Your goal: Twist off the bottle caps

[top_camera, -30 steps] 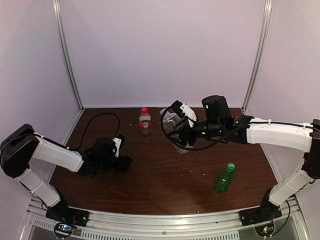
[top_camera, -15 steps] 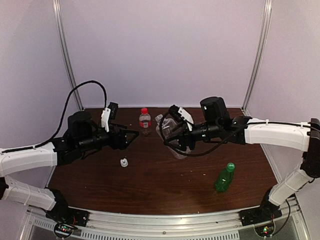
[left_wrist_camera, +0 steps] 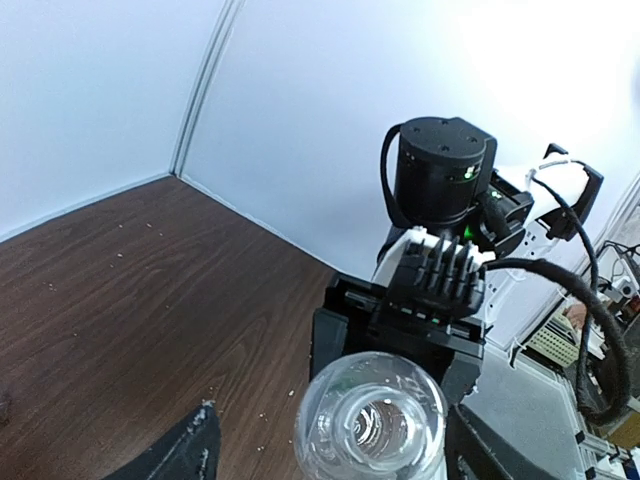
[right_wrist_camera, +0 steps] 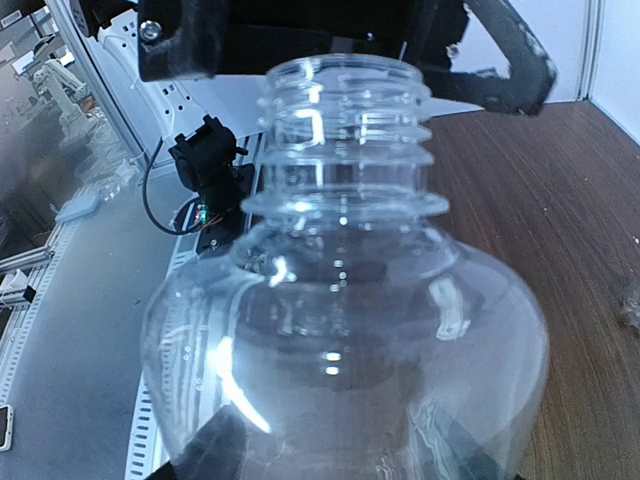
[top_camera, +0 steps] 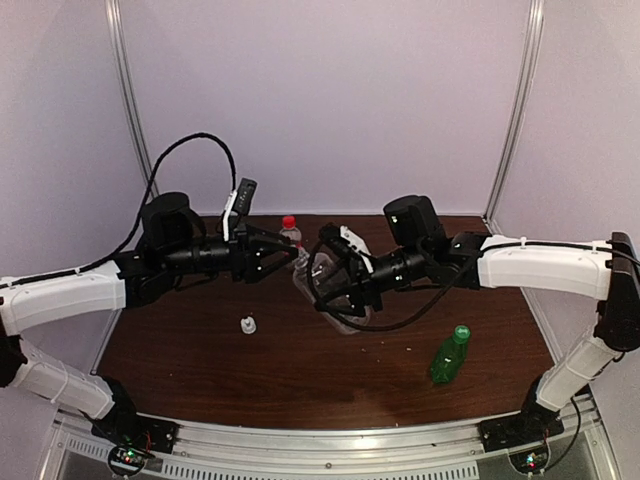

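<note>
My right gripper (top_camera: pixel 338 292) is shut on a clear plastic bottle (top_camera: pixel 322 275) and holds it tilted above the table; its threaded neck (right_wrist_camera: pixel 345 120) is bare, with no cap on it. My left gripper (top_camera: pixel 283 258) is open and empty, its jaws on either side of the bottle's open mouth (left_wrist_camera: pixel 370 425) without touching it. The white nozzle-shaped cap (top_camera: pixel 247 324) lies loose on the table. A small bottle with a red cap (top_camera: pixel 290 222) stands at the back. A green bottle with a green cap (top_camera: pixel 461 331) stands at the front right.
The brown table (top_camera: pixel 300 380) is enclosed by white walls with metal posts (top_camera: pixel 135 110). A black cable (top_camera: pixel 190 150) loops above the left arm. Small crumbs lie on the wood (left_wrist_camera: pixel 120 250).
The left arm rose from the table, left the white cap lying there, and moved right until its open jaws reached the bottle's mouth. The right arm shifted the clear bottle slightly left.
</note>
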Controlling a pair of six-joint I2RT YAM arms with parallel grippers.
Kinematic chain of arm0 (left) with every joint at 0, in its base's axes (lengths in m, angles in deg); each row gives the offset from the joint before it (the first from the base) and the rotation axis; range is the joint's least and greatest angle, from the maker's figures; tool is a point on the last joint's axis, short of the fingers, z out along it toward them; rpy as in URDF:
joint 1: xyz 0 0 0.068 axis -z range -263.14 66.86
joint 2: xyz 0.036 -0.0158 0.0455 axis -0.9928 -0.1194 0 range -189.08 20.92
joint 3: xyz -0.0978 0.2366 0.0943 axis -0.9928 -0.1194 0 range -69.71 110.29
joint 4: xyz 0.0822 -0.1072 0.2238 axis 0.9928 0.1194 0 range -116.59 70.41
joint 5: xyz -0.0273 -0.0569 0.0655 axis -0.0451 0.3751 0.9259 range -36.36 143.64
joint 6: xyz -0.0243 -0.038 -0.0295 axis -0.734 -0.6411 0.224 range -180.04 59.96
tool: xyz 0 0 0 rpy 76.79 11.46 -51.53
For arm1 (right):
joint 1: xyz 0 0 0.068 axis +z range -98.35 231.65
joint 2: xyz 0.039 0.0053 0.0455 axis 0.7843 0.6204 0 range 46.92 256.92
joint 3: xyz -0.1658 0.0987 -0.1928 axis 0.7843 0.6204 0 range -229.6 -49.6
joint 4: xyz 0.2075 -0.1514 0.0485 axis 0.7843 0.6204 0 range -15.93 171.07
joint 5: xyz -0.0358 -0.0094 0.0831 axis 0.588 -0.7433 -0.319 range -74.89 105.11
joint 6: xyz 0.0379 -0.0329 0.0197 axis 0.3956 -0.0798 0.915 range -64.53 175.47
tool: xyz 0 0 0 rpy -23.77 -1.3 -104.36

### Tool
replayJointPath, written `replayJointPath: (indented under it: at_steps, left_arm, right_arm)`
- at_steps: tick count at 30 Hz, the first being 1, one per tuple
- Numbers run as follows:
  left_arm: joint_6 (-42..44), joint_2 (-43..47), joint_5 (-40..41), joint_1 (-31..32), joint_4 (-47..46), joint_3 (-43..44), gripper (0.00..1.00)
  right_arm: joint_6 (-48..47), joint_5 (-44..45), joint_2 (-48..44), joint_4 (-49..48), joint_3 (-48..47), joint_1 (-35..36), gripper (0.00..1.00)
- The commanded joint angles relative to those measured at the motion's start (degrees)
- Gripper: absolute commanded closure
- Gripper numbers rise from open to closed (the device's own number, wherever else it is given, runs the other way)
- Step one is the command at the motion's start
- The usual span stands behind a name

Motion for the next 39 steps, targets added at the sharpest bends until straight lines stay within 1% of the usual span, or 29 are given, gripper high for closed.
replayJointPath:
  at_steps: [1, 5, 10, 12, 18, 21, 24, 27, 31, 35, 38, 39]
  left_arm:
    - [-2.1, -3.1, -5.7, 0.6, -2.9, 2.8, 0.24]
    - [-2.3, -5.1, -7.4, 1.5, -2.6, 4.1, 0.30]
    - [-1.8, -5.8, -7.6, 1.9, -1.8, 4.5, 0.43]
    - [-1.5, -5.8, -7.5, 2.0, -1.1, 4.5, 0.46]
    - [-0.7, -6.2, -7.5, 2.2, -0.1, 4.5, 0.49]
    - [-0.5, -6.5, -7.8, 2.4, 0.2, 4.4, 0.52]
    - [-0.1, -6.4, -7.9, 2.4, 0.2, 4.3, 0.59]
    - [0.5, -5.9, -7.9, 2.4, 0.6, 4.2, 0.72]
    - [1.3, -4.8, -6.3, 2.4, 1.9, 4.2, 0.88]
    - [2.3, -3.5, -3.3, 2.4, 3.7, 4.0, 1.00]
    - [3.5, -2.3, -0.9, 2.2, 5.6, 4.1, 1.00]
    - [3.9, -2.0, -0.1, 2.2, 6.3, 4.1, 1.00]
  right_arm:
    - [-1.5, -2.6, 1.3, 1.0, -2.8, 0.8, 0.42]
    - [-1.8, -2.6, 1.8, 1.4, -3.3, 1.0, 0.42]
    - [-2.0, -1.9, 2.1, 1.8, -3.7, 1.1, 0.42]
    - [-2.2, -1.7, 2.1, 1.9, -3.7, 1.1, 0.42]
    - [-2.0, -1.1, 2.3, 1.7, -3.8, 1.1, 0.42]
    - [-1.9, -0.5, 2.2, 1.6, -3.8, 1.1, 0.42]
    - [-1.8, 0.2, 2.1, 1.7, -3.8, 1.1, 0.42]
    - [-1.7, 1.8, 2.0, 1.7, -3.7, 1.1, 0.41]
    - [-0.9, 6.8, 1.8, 1.9, -3.7, 1.0, 0.37]
    - [-0.7, 10.2, 1.5, 2.2, -3.6, 1.0, 0.32]
    - [-0.4, 11.3, 1.7, 2.3, -3.6, 1.0, 0.26]
    - [-0.4, 11.6, 1.8, 2.4, -3.6, 1.0, 0.21]
